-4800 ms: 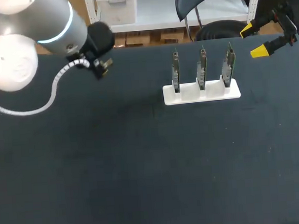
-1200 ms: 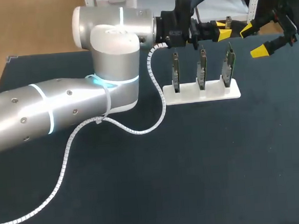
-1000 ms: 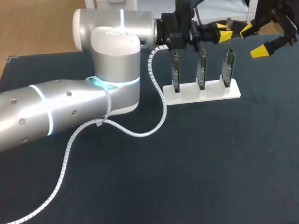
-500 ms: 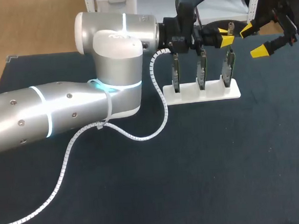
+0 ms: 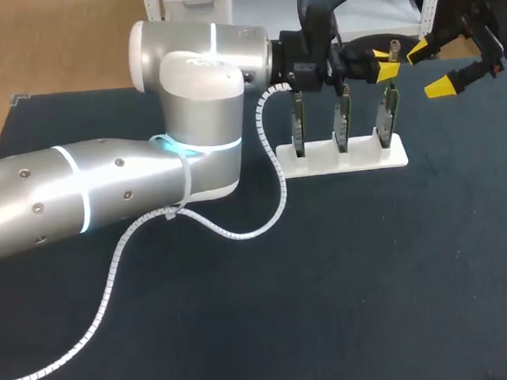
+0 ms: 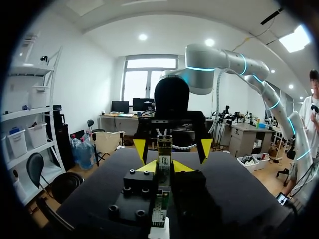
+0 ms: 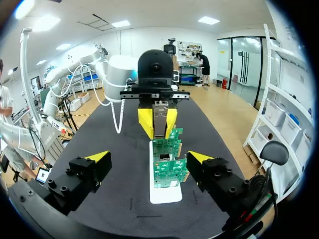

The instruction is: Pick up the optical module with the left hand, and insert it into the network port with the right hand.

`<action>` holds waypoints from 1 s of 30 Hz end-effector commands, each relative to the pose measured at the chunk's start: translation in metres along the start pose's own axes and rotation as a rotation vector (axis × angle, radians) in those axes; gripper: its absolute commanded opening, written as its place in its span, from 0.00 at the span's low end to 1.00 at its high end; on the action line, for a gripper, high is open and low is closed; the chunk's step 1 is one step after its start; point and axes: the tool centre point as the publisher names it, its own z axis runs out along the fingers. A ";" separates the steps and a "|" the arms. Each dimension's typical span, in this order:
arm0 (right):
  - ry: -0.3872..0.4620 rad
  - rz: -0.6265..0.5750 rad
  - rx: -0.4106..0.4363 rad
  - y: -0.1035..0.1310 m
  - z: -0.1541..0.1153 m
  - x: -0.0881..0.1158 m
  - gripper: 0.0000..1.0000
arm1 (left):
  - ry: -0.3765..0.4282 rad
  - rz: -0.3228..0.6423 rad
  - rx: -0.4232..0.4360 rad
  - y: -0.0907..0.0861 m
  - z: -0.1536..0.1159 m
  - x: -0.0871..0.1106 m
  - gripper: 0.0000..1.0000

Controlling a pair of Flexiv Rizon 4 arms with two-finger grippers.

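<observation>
Our left gripper (image 5: 382, 62) is pinching the optical module (image 5: 392, 48). The module seems upright across the yellow tips, above the rightmost board (image 5: 388, 111) in the white rack (image 5: 338, 160) on the bench. Our right gripper (image 5: 429, 69) is spread wide, empty, near it and facing it. The module lies straight ahead of the right gripper, so we judge a handover comes next.

Bright, even overhead light; soft sheen on the left arm (image 5: 106, 192); faint shadows on the table (image 5: 373, 277).
</observation>
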 end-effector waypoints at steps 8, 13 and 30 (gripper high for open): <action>-0.001 -0.001 0.004 0.002 0.000 0.000 1.00 | 0.006 -0.027 0.013 0.006 0.006 0.003 0.00; -0.001 -0.001 0.004 0.002 0.000 0.000 1.00 | 0.005 -0.031 0.013 0.008 0.006 0.003 0.00; -0.001 -0.001 0.004 0.002 0.000 0.000 1.00 | 0.001 -0.046 0.015 0.011 0.010 0.003 0.00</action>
